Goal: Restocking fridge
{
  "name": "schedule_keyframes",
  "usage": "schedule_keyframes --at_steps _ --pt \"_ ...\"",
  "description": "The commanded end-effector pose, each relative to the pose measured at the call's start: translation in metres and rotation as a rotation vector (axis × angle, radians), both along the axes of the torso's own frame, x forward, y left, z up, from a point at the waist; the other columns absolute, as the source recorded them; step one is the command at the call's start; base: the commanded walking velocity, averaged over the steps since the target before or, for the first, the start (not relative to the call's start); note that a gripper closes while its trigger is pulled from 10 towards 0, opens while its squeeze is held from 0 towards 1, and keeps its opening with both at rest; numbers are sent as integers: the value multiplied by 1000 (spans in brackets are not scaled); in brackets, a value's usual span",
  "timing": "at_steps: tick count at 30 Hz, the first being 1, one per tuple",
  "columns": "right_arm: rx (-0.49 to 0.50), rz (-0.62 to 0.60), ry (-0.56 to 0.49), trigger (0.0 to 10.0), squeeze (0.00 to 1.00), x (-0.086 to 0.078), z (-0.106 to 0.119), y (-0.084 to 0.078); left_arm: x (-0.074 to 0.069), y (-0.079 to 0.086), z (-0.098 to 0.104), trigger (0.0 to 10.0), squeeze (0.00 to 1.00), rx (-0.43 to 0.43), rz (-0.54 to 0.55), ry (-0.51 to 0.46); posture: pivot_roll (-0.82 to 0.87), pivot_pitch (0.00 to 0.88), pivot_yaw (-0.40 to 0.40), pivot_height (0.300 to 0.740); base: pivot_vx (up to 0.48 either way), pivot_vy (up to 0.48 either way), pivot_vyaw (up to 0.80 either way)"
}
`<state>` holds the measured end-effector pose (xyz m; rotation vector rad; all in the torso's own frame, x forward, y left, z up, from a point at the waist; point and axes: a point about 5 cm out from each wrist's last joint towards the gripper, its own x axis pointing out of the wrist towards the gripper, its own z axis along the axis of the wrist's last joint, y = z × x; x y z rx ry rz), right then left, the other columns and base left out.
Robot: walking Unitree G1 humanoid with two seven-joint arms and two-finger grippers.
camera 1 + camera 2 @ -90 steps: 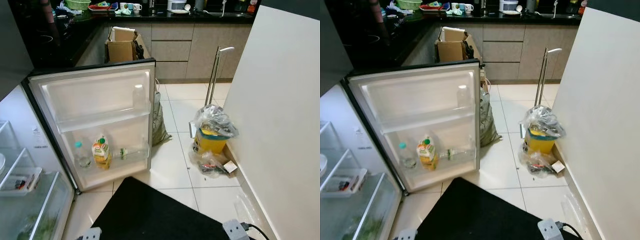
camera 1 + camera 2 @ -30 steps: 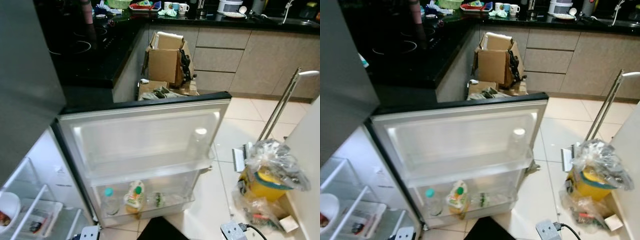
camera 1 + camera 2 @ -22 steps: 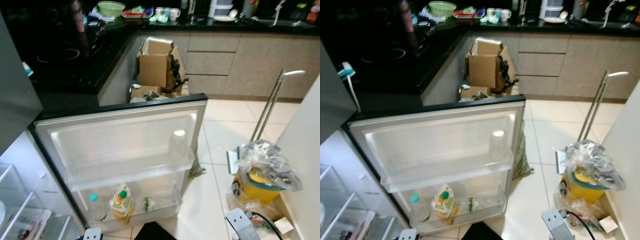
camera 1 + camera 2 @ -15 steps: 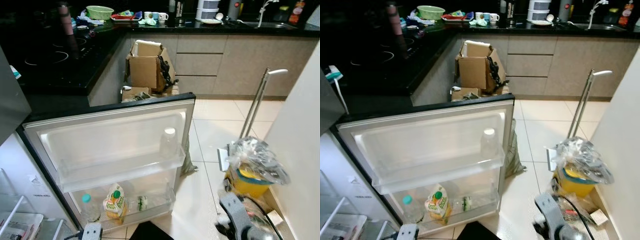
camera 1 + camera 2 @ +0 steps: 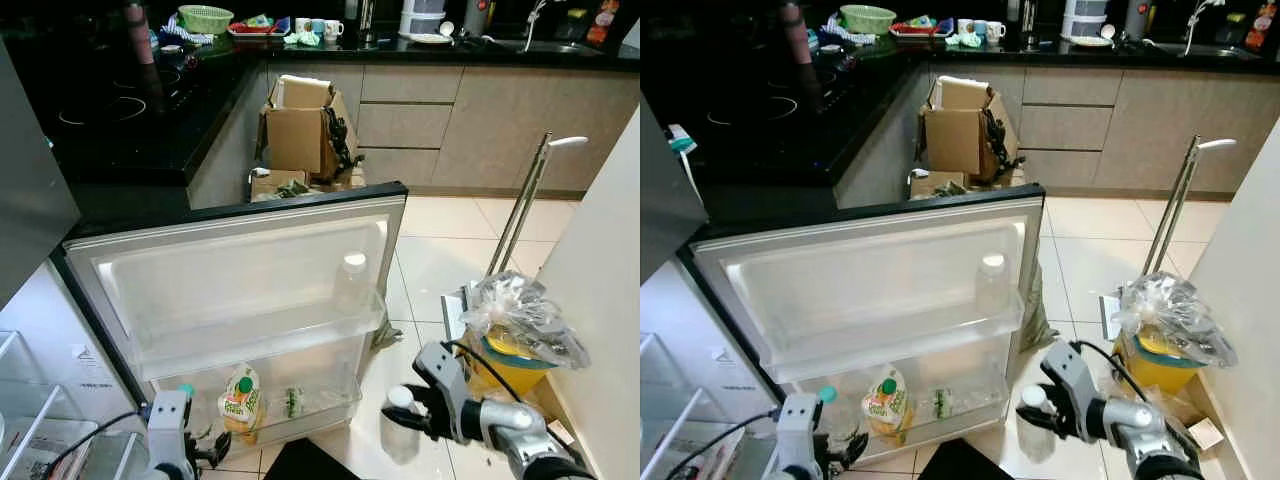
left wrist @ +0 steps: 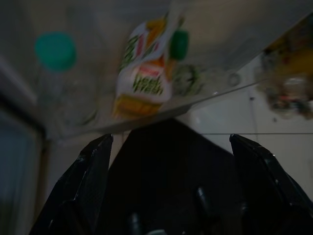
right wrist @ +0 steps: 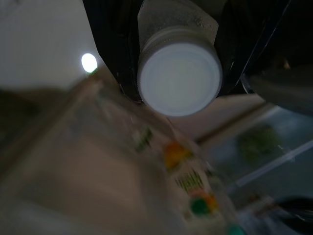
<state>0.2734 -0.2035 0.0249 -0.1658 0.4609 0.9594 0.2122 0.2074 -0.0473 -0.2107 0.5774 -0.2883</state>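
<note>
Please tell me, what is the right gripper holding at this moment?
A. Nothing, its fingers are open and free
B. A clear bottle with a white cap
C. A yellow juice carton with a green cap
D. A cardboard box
B: the right gripper is closed on a clear bottle with a white cap, beside the open fridge door; the right wrist view shows that white cap between the black fingers.

A clear bottle (image 5: 400,428) with a white cap stood upright, gripped at its neck by the right gripper (image 5: 424,405). To that claw's left the fridge door (image 5: 240,290) hung open, its lowest shelf holding a green-capped juice carton (image 5: 239,402) and a teal-capped bottle (image 5: 827,408).
</note>
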Motion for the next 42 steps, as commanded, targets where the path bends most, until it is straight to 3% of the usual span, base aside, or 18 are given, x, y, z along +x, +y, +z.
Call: schedule_keyframes --at_steps 1,2,5,10,16,22,28,32,35,42 --pt "47 77 -47 10000 0 8 17 6 6 8 11 10000 0 -27 -58 -71 -40 0 -13 740 0 0 0" --pt "47 77 -47 10000 0 8 17 6 6 8 11 10000 0 -27 -58 -71 -40 0 -13 740 0 0 0" --pt "104 152 -113 10000 0 19 40 15 14 10 29 10000 0 -105 -207 -195 -38 0 -18 740 0 0 0" --pt "121 224 -201 10000 0 31 67 24 11 15 44 10000 0 -125 -399 -296 -38 0 -25 740 0 0 0" --pt "108 251 -230 10000 0 37 79 24 8 17 59 10000 0 -135 -518 -378 -32 0 -29 740 0 0 0" --pt "101 263 -229 10000 0 41 86 26 4 20 76 10000 0 -146 -559 -458 -24 0 -29 740 0 0 0" --pt "98 271 -266 10000 0 50 95 41 -10 29 91 10000 0 -131 -536 -525 -13 0 -31 740 0 0 0" --pt "97 271 -291 10000 0 55 101 49 -13 29 95 10000 0 -137 -544 -528 -13 0 -32 740 0 0 0" --pt "143 288 -318 10000 0 65 116 66 -20 34 92 10000 0 -140 -537 -489 -10 0 -32 740 0 0 0" --pt "163 270 -380 10000 0 76 135 80 -26 37 91 10000 0 -141 -513 -467 -5 0 -41 740 0 0 0"
